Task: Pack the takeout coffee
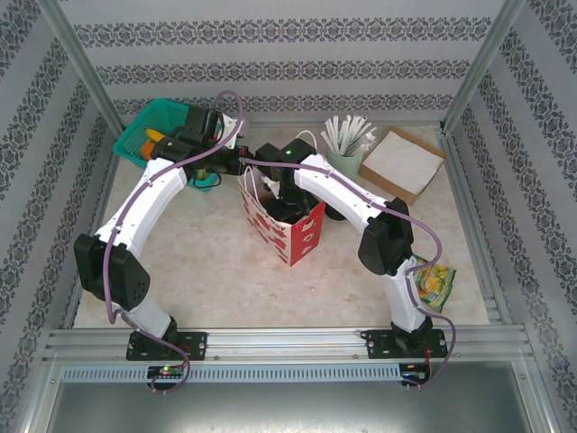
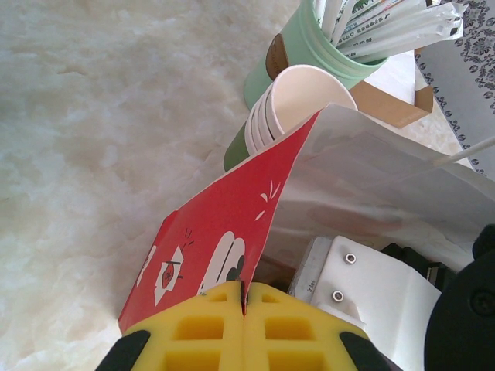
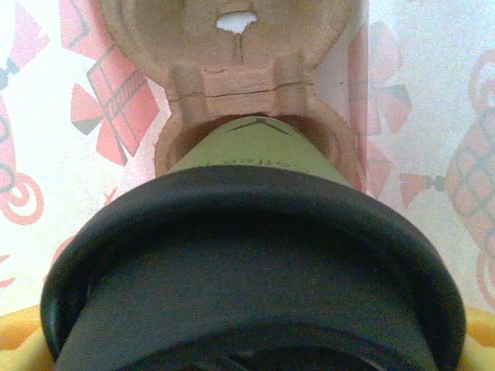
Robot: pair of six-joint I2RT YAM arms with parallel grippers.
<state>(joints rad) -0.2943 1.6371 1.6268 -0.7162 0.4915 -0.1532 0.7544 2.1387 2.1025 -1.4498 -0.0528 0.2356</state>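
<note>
The takeout coffee (image 3: 255, 154), an olive-green paper cup with a black lid (image 3: 255, 255), sits in one well of a brown moulded-pulp carrier (image 3: 232, 69). Both are inside the red-and-white paper bag (image 1: 290, 236) at mid-table. My right gripper (image 3: 247, 344) reaches down into the bag, its yellow fingertips (image 3: 15, 340) either side of the lid, shut on the cup. At the bag's upper left rim, my left gripper (image 2: 246, 305) is shut on the bag's red edge (image 2: 224, 232) and holds it apart. The right wrist's white body (image 2: 371, 278) shows inside the bag's mouth.
A mint-green cup of white straws (image 1: 345, 155) and a stack of paper cups (image 2: 271, 116) stand just behind the bag. A cardboard box of white napkins (image 1: 401, 164) is at back right, a teal basket (image 1: 153, 126) at back left, a yellow-green packet (image 1: 435, 284) at right.
</note>
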